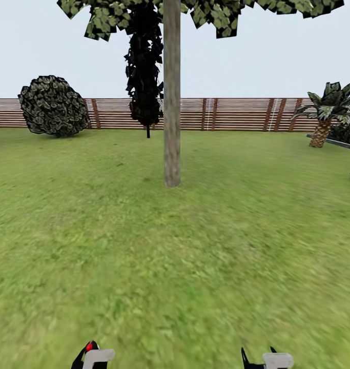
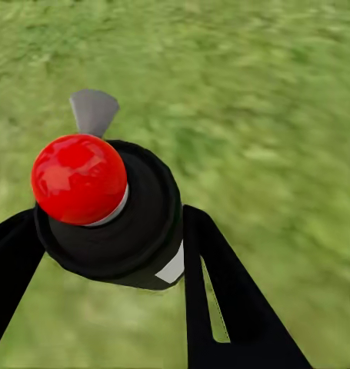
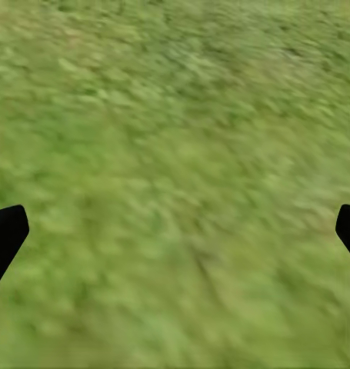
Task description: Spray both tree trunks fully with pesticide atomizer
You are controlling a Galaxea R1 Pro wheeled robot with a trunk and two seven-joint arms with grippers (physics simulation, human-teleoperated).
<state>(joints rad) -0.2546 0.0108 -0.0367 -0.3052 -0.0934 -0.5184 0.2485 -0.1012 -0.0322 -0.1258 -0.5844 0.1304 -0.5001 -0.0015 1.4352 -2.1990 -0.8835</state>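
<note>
Between the fingers of your left claw [image 2: 105,231] sat the pesticide atomizer [image 2: 109,215], a black body topped by a red cap [image 2: 78,178] with a grey trigger tab [image 2: 94,111] behind it; the two black fingers [image 2: 221,292] pressed against its sides, so the claw was clamped on it, carried low above the floor [image 2: 267,92] of blurred green grass. Your right claw [image 3: 175,231] was spread wide with nothing between its tips, over bare grass. At the bottom edge of the head view both claws showed, the left [image 1: 93,354] with a glimpse of the red cap, the right [image 1: 267,359] beside it.

Straight ahead stood one tree trunk [image 1: 171,102], a pale mottled column rising upright from the lawn to a leafy crown [image 1: 215,13], well apart from you across open grass. Behind it lay a dark cypress [image 1: 144,66], a round bush [image 1: 54,105], a short palm [image 1: 326,110] and the slatted wooden fence [image 1: 231,114].

The step in hand was judged to be the approach to this first trunk. To do it well, you should drive on until the trunk is near, raise the atomizer from its low carry, turn its nozzle squarely at the bark, and sweep the column from base upward; the far side would likely need a change of standing place.
</note>
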